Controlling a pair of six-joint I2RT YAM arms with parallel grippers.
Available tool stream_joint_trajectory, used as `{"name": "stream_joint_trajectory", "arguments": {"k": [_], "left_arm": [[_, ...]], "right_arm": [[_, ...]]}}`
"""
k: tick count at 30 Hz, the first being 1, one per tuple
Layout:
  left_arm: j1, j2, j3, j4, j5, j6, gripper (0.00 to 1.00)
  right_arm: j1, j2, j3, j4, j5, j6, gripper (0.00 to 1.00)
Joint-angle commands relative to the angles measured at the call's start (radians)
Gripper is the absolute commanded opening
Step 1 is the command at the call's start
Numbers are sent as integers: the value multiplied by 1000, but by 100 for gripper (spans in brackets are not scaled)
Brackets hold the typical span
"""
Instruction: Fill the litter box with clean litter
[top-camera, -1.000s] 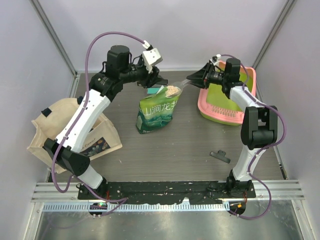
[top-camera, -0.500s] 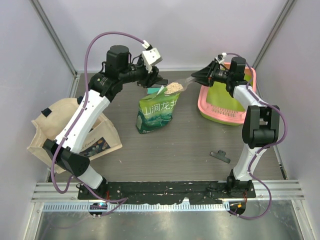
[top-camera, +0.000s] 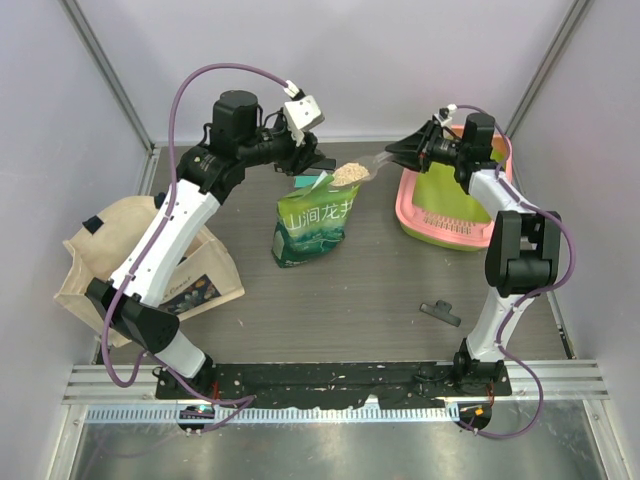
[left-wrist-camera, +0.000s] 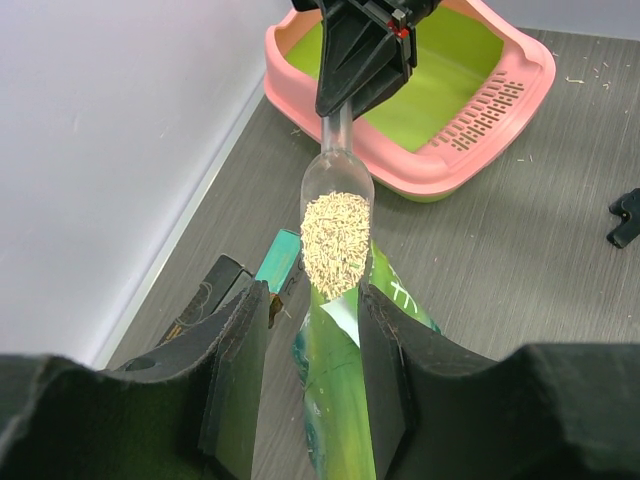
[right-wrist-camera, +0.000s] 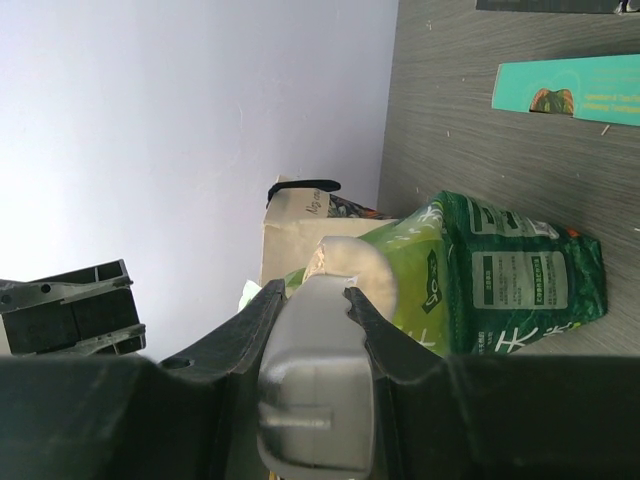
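The litter box is a rounded-rectangular tray with a pink outer rim and a lime-green inner basin. A band of slots is cut into the rim on its near side, and the smooth green floor shows in the left wrist view. It sits at the far right corner of the grey surface. The clean litter is a small heap of pale beige, short granules lying in the bowl of a clear plastic scoop. The scoop is up in the air between the green bag and the box, with its bowl just above the bag's open top. The right hand is clenched on the scoop's handle, its fingers pressed against both sides. The left hand is hovering part open above the green bag, which stands upright near the middle of the far edge, with nothing between the hand's fingers. A teal strip lies flat on the surface just beside the bag. A beige tote bag stands at the left edge, and a small black piece lies toward the near right.
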Motion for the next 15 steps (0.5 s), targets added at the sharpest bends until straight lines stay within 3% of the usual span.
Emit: {"name": "stream_joint_trajectory", "arguments": {"k": [1, 15], "left_arm": [[-2, -39, 0, 27, -8, 7, 44], [-2, -26, 13, 28, -12, 11, 44]], "right_arm": [[-13, -24, 44, 27, 2, 0, 1], [-27, -38, 38, 102, -13, 96, 1]]}}
